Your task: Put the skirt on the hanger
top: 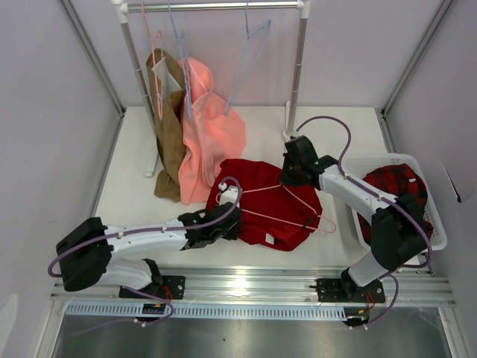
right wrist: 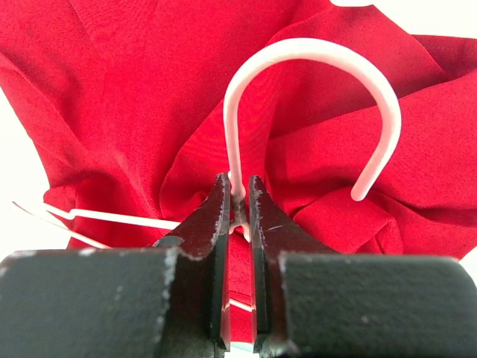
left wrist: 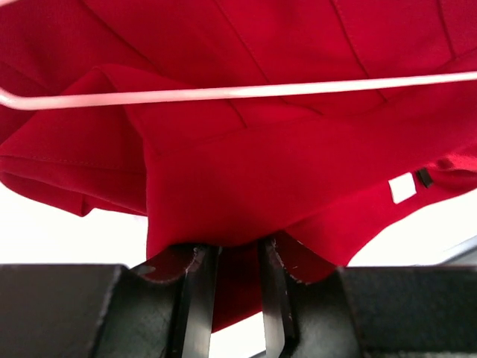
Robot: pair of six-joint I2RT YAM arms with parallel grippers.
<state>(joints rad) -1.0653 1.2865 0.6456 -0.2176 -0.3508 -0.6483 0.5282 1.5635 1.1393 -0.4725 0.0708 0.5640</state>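
The dark red skirt (top: 261, 216) lies crumpled on the white table, mid-front. The pale pink hanger (top: 261, 189) lies across it. My left gripper (top: 235, 218) is at the skirt's left edge, slightly open at a fold of the skirt (left wrist: 246, 171); cloth shows in the gap between its fingers (left wrist: 195, 291). The hanger's bar (left wrist: 246, 92) and the white label (left wrist: 402, 188) show there. My right gripper (top: 289, 177) is at the skirt's back edge, right of its middle. It is shut on the neck of the hanger just below its hook (right wrist: 313, 48), over the skirt (right wrist: 119, 97).
A clothes rack (top: 223, 6) stands at the back with light blue hangers (top: 250, 52), a salmon-pink garment (top: 216, 134) and a brown garment (top: 168, 127) on a pink hanger. A white basket (top: 440, 227) with red-and-black plaid cloth (top: 395, 186) stands at the right.
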